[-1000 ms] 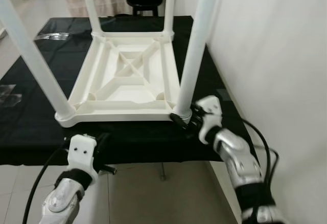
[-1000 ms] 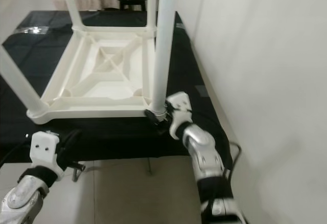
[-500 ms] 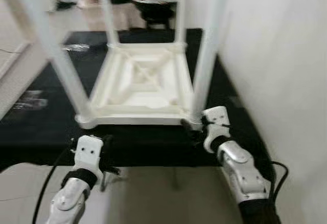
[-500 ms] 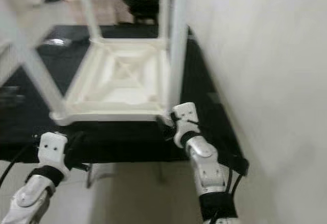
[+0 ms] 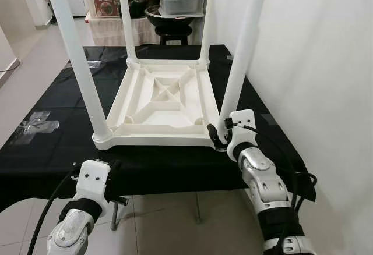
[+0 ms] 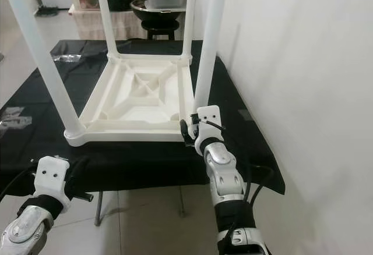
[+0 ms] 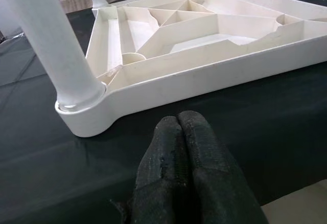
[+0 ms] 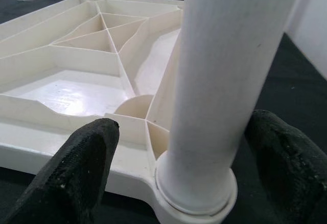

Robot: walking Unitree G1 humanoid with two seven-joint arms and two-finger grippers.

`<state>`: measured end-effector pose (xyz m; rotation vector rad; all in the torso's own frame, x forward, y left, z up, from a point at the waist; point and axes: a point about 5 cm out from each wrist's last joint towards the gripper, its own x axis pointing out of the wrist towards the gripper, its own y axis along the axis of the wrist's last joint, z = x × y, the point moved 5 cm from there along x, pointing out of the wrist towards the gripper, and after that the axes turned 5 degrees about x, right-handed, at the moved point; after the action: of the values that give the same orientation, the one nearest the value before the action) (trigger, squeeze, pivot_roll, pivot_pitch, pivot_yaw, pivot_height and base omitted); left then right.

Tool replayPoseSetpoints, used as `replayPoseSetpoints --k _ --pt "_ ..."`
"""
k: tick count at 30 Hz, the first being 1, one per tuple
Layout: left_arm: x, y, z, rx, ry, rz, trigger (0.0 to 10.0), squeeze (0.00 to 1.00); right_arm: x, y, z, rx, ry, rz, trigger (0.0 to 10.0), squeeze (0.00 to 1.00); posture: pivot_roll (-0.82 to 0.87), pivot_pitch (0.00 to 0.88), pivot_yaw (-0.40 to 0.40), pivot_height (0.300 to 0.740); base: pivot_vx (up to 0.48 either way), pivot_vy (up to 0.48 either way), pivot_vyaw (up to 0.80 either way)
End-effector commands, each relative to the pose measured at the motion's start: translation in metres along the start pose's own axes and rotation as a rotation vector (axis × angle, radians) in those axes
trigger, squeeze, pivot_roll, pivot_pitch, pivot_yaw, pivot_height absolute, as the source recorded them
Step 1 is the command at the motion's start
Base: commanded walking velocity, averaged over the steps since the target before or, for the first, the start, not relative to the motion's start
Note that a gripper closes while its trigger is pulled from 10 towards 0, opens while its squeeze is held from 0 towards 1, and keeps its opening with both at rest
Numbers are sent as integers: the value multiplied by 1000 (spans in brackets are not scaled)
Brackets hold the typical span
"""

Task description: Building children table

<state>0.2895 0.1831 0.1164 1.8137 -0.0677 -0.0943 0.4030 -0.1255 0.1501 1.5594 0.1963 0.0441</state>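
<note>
The white plastic children's table (image 5: 157, 101) lies upside down on a black cloth, its four legs pointing up. My right gripper (image 5: 220, 140) is at the foot of the near right leg (image 5: 240, 57). It is open, with one black finger (image 8: 84, 165) on each side of the leg (image 8: 225, 81) and a small gap on both sides. My left gripper (image 7: 179, 127) is shut on nothing. It hovers low over the cloth's front edge, a little short of the corner that carries the near left leg (image 7: 48, 40).
The black-clothed work table (image 5: 46, 150) ends close in front of me, with tiled floor (image 5: 169, 220) below. A white wall (image 5: 315, 63) runs close along the right. Clear plastic wrappers (image 5: 35, 124) lie on the cloth at left. A stool and storage boxes (image 5: 175, 10) stand behind.
The camera has lifted and steadied, so the leg tops now show. Both grippers keep their places against the table: the right at the leg's foot, the left at the front edge.
</note>
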Motion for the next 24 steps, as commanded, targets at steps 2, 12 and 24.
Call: replayPoseSetpoints --k 2,12,24 --pt "-2 -4 3 -1 -8 -17 10000 0 1 -4 -9 5 28 -22 10000 0 22 79 -13 740 0 0 0" --pt "-7 -6 4 -32 -31 -27 10000 0 -35 -43 20 -34 9 -148 10000 0 -7 104 -14 740 0 0 0" --pt "-9 -8 3 -36 -36 -46 10000 0 -93 -53 -18 49 269 -172 10000 0 -28 123 -1 740 0 0 0"
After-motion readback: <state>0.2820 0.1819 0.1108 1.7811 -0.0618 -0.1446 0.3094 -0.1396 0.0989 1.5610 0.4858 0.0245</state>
